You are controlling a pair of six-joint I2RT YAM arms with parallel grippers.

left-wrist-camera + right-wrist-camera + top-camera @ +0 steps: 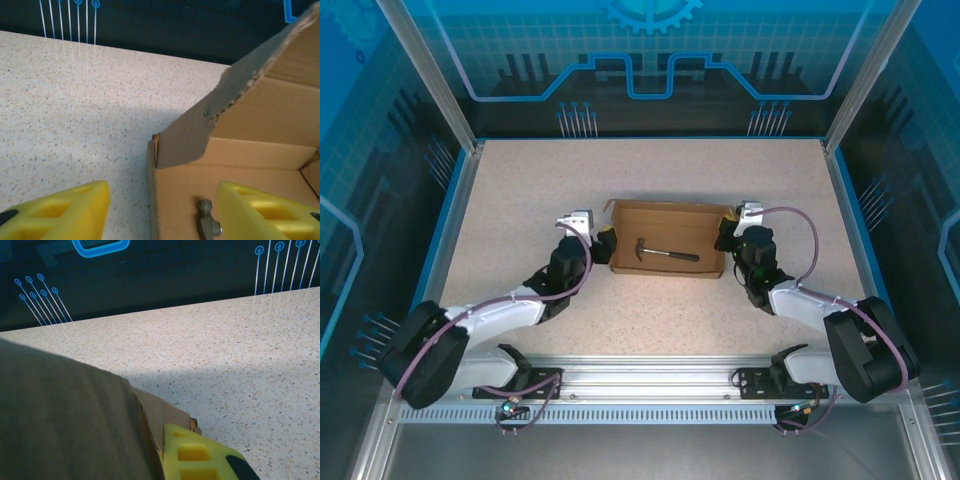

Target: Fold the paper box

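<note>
While my left tool [604,242] stands open astride the 9 o'clock wall of the paper box [670,222], mid-desk [520,200], and my right tool [725,233] looks pinched shut on its 3 o'clock wall, I'd raise both walls evenly, minding the hammer [665,253] inside; I can read no writing on either

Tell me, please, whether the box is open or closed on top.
Open: the box has its floor exposed from above, with a hammer lying inside.
</note>
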